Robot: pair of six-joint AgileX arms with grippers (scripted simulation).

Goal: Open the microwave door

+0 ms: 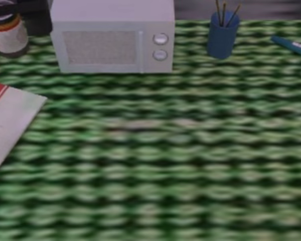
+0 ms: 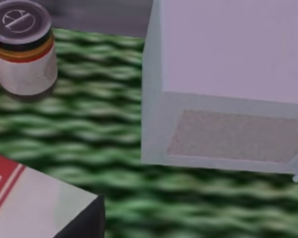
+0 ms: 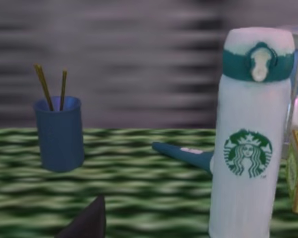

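Note:
The white microwave (image 1: 113,12) stands at the back of the table, left of centre. Its door (image 1: 99,47), with the grey speckled window, lies flush with the front, beside the two round knobs (image 1: 160,39). In the left wrist view the microwave (image 2: 228,49) is seen from above and to one side, its door (image 2: 233,136) closed. Only a dark part of my left arm shows in the top view. A dark pointed part of my left gripper shows in the left wrist view. Only a dark pointed part of my right gripper (image 3: 89,223) shows in the right wrist view, far from the microwave.
A dark-lidded jar (image 1: 8,32) stands left of the microwave, a red-and-white box (image 1: 7,118) lies at the left edge. Right of the microwave are a blue cup with sticks (image 1: 222,35) and a teal pen (image 1: 291,46). A white bottle (image 3: 251,139) stands near the right gripper.

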